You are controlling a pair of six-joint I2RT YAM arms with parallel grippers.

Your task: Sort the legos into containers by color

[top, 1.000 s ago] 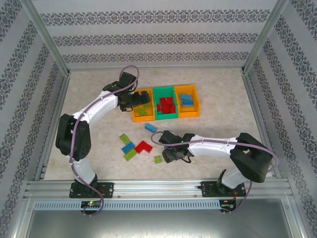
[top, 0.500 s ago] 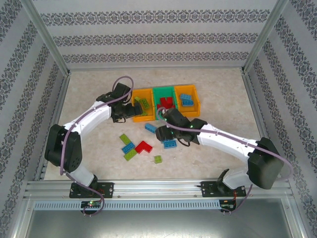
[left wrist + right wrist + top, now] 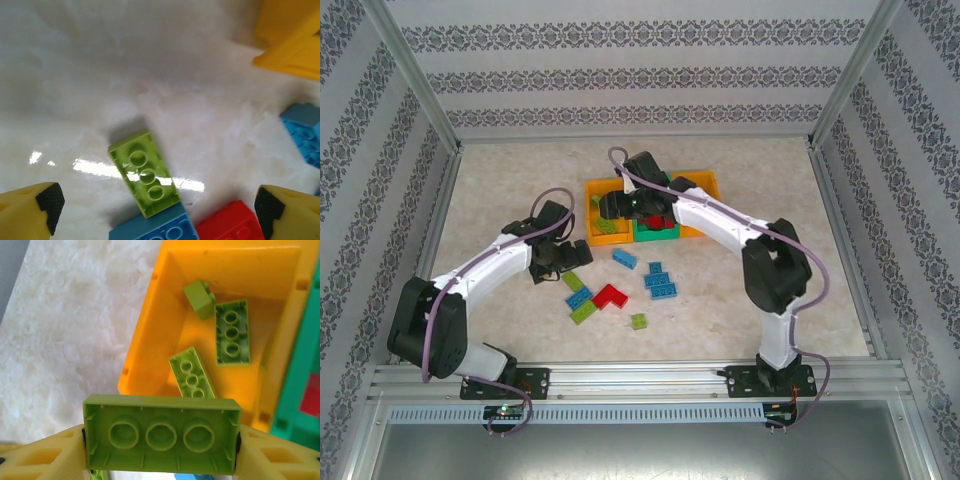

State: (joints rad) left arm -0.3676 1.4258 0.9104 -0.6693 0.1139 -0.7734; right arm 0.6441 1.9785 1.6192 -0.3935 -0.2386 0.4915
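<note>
Pale marbled counter [image 3: 740, 300] carries loose legos [image 3: 610, 294] in the lower middle of the top view. Just left of them the left claw [image 3: 156, 201] hangs wide open above a lime brick [image 3: 145, 172], not touching it. Farther up, the right claw [image 3: 161, 456] is clamped on a lime lego [image 3: 160, 432], over the left orange bin [image 3: 145, 335], where three lime bricks [image 3: 231, 332] lie.
</note>
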